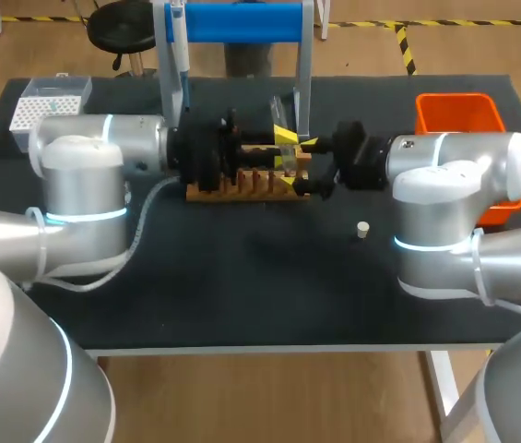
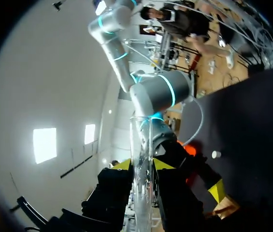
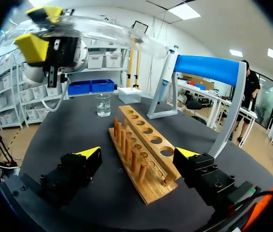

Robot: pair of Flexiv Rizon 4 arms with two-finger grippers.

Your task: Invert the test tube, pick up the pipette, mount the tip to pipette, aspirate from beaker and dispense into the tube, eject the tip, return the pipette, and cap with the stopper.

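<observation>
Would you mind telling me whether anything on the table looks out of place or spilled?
Nothing looks spilled or damaged. The test tube lies sideways in the left tool, up above the wooden rack instead of standing in it, which fits inverting it. The stopper sits alone on the mat.

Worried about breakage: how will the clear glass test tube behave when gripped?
The clear glass test tube looks thin-walled, so probably light and fragile. Its smooth round wall might slip in the left pincer; set down, it would likely roll.
</observation>
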